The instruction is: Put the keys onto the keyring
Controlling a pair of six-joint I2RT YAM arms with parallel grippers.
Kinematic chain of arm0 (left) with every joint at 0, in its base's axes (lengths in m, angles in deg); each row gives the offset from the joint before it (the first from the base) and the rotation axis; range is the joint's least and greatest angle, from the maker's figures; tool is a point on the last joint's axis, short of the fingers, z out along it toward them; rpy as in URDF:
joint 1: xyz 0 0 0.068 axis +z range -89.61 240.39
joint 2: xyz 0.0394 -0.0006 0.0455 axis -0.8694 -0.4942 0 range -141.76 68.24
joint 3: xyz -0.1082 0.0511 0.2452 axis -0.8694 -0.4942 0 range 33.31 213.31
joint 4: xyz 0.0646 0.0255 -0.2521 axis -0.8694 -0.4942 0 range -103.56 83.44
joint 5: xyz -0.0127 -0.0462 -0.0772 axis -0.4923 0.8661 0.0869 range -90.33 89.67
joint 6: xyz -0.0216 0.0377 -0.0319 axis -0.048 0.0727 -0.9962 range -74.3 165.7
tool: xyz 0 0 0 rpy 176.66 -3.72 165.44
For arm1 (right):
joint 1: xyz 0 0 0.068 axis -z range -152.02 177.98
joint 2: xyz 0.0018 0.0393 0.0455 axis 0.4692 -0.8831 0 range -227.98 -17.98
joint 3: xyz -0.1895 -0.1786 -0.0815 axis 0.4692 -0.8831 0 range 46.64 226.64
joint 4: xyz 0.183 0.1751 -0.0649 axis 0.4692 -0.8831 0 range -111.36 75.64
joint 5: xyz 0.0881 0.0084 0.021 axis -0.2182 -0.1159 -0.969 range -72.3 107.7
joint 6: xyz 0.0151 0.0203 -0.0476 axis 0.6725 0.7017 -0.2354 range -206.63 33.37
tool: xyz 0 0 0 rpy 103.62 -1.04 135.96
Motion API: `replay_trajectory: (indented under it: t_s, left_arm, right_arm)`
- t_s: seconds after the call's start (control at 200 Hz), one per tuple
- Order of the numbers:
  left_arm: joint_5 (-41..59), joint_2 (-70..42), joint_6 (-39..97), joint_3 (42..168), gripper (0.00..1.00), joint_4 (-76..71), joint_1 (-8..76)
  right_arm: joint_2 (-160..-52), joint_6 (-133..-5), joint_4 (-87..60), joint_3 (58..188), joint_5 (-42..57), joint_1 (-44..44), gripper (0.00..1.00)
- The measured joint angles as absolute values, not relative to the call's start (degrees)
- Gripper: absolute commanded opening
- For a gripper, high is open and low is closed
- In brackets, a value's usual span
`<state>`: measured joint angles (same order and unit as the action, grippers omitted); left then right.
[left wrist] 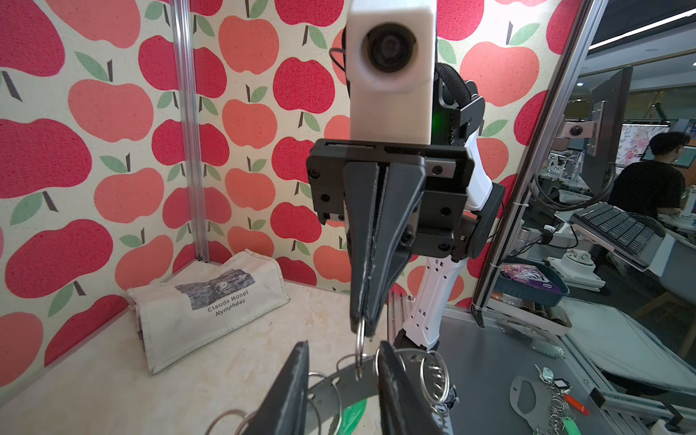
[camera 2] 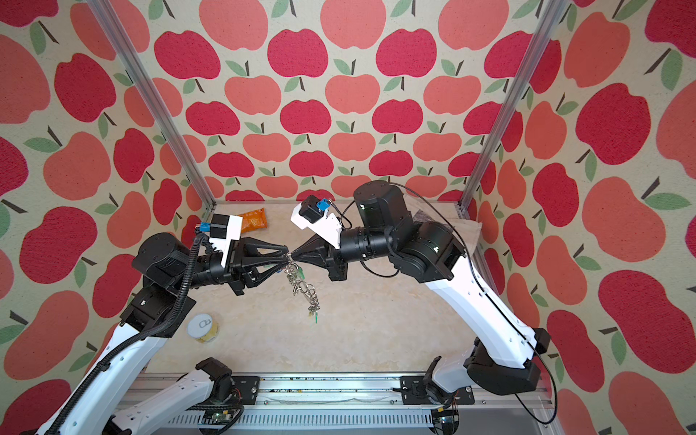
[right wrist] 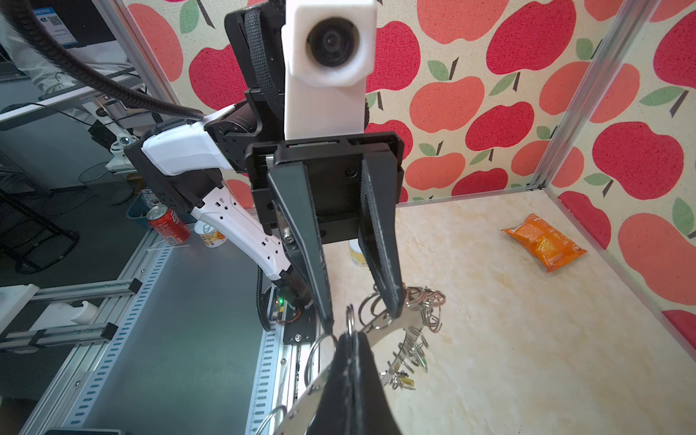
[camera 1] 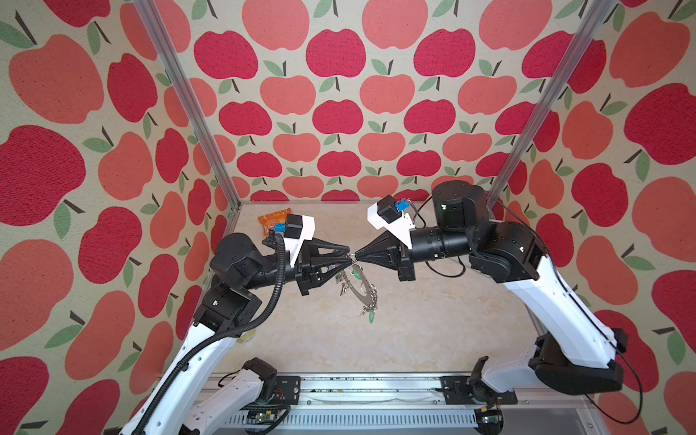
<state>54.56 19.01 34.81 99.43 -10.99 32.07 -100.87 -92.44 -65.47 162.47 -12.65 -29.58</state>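
Handover, seemingly: the keyring (left wrist: 333,382) is hung above the counter (camera 1: 414,320) by a wire ring (left wrist: 359,350) pinched in the right tool (left wrist: 362,320); the left tool (right wrist: 359,314), narrowly parted astride its rim, must be drawn clear unsnagged.

Orange snack packet (camera 1: 269,222) lying flat, white-lidded yellow tin (camera 2: 203,328) upright, folded cloth bag (left wrist: 211,305) printed Claude Monet

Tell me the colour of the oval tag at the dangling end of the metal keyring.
Green; that oval plastic tag shows best in a top view.

Top views look down; wrist views face across the keyring (left wrist: 339,382).
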Motion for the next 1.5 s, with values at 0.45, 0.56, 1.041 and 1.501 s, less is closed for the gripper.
replay_trajectory:
  t_s: [0.45, 0.56, 1.041, 1.501]
  left_arm:
    - [54.58, 18.27, 37.76, 100.79, 0.31, -15.36, 30.85]
    - [54.56, 17.68, 38.22, 101.12, 0.31, -15.67, 30.26]
    - [53.93, 16.58, 40.34, 102.19, 0.0, -16.36, 28.6]
    - [52.75, 19.49, 38.57, 97.16, 0.0, -7.88, 28.05]
  right_arm:
    - [-102.12, -93.05, -69.95, 165.68, -12.39, -29.58, 0.0]
    - [-102.31, -93.05, -70.45, 165.83, -12.39, -29.6, 0.0]
    - [-103.19, -93.31, -72.33, 167.21, -12.41, -29.31, 0.0]
    - [-102.84, -92.96, -70.89, 167.19, -11.75, -29.38, 0.3]
